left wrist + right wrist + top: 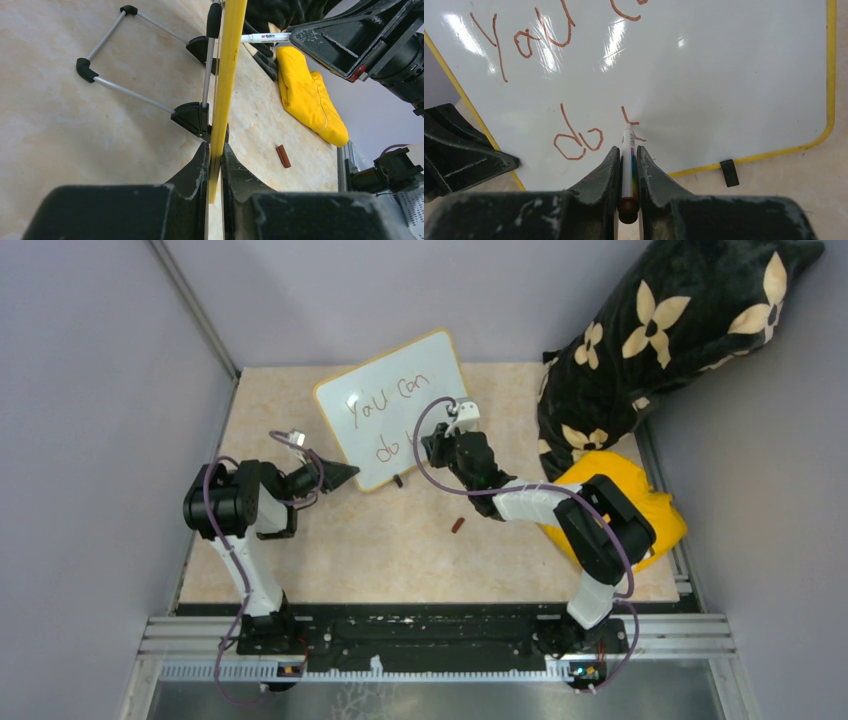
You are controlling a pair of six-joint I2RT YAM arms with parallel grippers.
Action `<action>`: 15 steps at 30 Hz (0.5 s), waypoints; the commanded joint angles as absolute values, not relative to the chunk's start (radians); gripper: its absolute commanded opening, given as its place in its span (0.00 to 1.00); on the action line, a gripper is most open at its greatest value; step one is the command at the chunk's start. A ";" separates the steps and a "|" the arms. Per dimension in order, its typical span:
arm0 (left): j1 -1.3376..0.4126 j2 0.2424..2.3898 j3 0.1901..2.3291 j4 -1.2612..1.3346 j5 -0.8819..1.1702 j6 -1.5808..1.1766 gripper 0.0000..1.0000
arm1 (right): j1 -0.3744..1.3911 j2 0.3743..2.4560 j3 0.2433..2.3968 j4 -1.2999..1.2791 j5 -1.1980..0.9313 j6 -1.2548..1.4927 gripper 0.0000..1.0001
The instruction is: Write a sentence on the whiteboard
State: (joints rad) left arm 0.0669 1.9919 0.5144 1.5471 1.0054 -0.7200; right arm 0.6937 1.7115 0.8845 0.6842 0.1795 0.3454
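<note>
From above, the whiteboard stands propped near the counter's far edge, and the sentence reads "You can do". In the left wrist view, the left hand is clenched on the board's yellow frame. In the right wrist view, the right hand grips a marker (reddish-brown ink), its tip touching the board beside "do".
</note>
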 commanded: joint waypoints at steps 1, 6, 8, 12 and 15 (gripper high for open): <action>0.058 2.002 0.528 1.609 1.025 -0.737 0.00 | 0.704 1.704 0.914 0.714 0.152 0.361 0.00; 0.058 2.002 0.528 1.609 1.025 -0.737 0.00 | 0.704 1.706 0.924 0.702 0.121 0.359 0.00; 0.058 2.002 0.528 1.609 1.025 -0.737 0.00 | 0.703 1.707 0.928 0.693 0.112 0.360 0.00; 0.059 2.002 0.526 1.609 1.025 -0.736 0.00 | 0.702 1.675 0.901 0.715 0.173 0.360 0.00; 0.059 2.001 0.527 1.608 1.025 -0.737 0.00 | 0.692 1.629 0.871 0.747 0.227 0.356 0.00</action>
State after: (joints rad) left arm 0.0669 1.9919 0.5144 1.5471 1.0058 -0.7200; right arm 0.6975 1.7100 0.8837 0.6800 0.1600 0.3450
